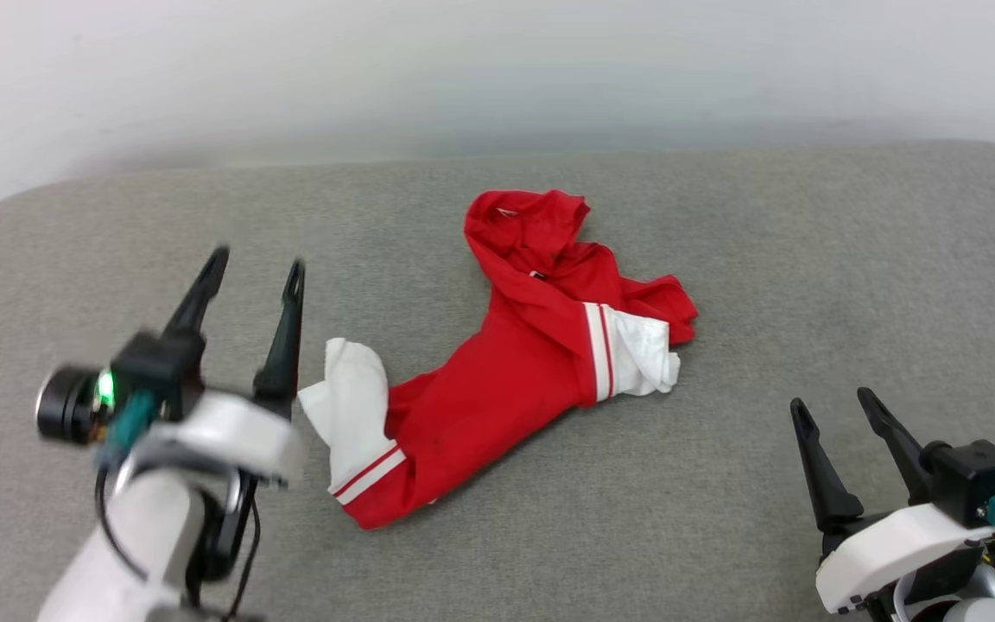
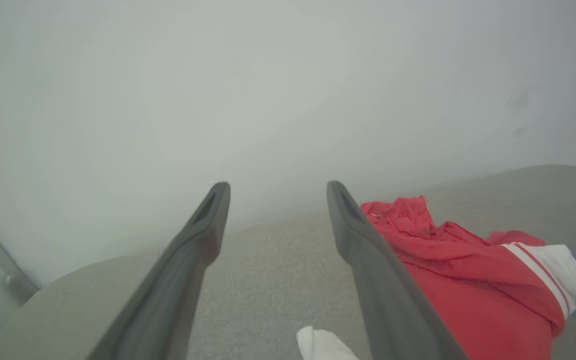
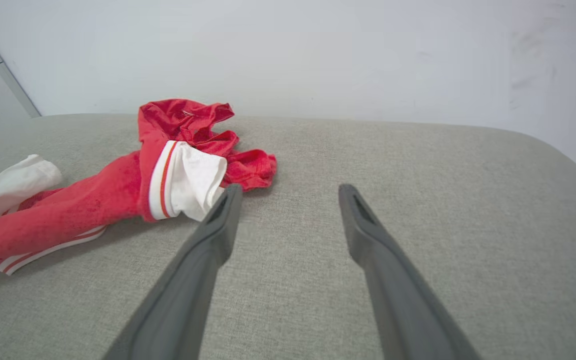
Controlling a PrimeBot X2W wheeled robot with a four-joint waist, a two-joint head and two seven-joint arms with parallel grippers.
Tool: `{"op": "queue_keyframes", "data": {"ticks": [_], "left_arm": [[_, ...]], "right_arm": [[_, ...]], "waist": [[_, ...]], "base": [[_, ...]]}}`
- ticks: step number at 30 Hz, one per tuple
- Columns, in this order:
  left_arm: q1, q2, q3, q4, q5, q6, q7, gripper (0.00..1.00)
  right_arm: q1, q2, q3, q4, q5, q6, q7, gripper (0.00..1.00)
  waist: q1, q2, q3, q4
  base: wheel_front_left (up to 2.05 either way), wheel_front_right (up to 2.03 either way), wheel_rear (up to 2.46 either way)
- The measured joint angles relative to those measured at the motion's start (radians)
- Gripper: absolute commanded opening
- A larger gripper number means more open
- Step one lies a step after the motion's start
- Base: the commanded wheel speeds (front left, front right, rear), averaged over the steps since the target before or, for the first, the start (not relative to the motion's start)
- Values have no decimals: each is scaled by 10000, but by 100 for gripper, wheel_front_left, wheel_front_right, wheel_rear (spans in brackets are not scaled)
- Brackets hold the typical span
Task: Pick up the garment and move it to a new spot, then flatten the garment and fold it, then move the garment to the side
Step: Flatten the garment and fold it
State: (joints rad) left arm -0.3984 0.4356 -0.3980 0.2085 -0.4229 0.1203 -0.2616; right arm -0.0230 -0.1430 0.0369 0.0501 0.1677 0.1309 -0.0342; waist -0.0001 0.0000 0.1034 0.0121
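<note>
Item: shirt [image 1: 497, 389], red with white short sleeves and red-and-white striped trim; condition: crumpled, bunched into a long diagonal heap, not flattened or folded.

Location: near the middle of a grey cushion [image 1: 722, 518], which stands against a pale wall [image 1: 463, 69]; one white sleeve [image 1: 351, 406] lies at the near end toward the robot's left; the other white sleeve [image 1: 644, 354] sits on the right side of the heap, with rumpled red cloth piled behind it toward the wall.

Left hand [image 1: 256, 263]: slightly blurred in the head view; fingers spread wide, nothing between them; just beside the near white sleeve and apart from it; in its own wrist view the left hand [image 2: 278, 186] points toward the wall, the shirt [image 2: 468, 300] lying off its right finger and a corner of white sleeve [image 2: 323, 346] at the bottom edge.

Right hand [image 1: 832, 399]: fingers spread wide, holding nothing; well apart from the shirt, over bare cushion at the lower right; in its own wrist view the right hand [image 3: 291, 189] faces open grey cloth, the shirt [image 3: 68, 215] lying to the left, its white sleeve [image 3: 188, 180] close by the left fingertip.
</note>
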Motion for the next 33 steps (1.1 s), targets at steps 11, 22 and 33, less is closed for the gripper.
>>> {"op": "queue_keyframes", "data": {"ticks": [11, 22, 33], "left_arm": [[3173, -562, 583, -2978, 686, 759, -12, 100], [2617, -1484, 825, -2869, 961, 17, -13, 100], [2340, -2130, 1106, -2535, 1333, -506, -12, 100]], "right_arm": [[304, -249, 46, -640, 430, 0, 571, 100], [-2765, -2661, 1933, -514, 2184, 0, 7425, 100], [-3819, -3244, 2734, 1166, 2546, -2, 8351, 100]], "waist": [[0, 0, 150, 792], [1, 0, 1345, 2221], [1, 0, 1923, 3196]], "base": [[0, 0, 0], [0, 0, 0], [0, 0, 0]]}}
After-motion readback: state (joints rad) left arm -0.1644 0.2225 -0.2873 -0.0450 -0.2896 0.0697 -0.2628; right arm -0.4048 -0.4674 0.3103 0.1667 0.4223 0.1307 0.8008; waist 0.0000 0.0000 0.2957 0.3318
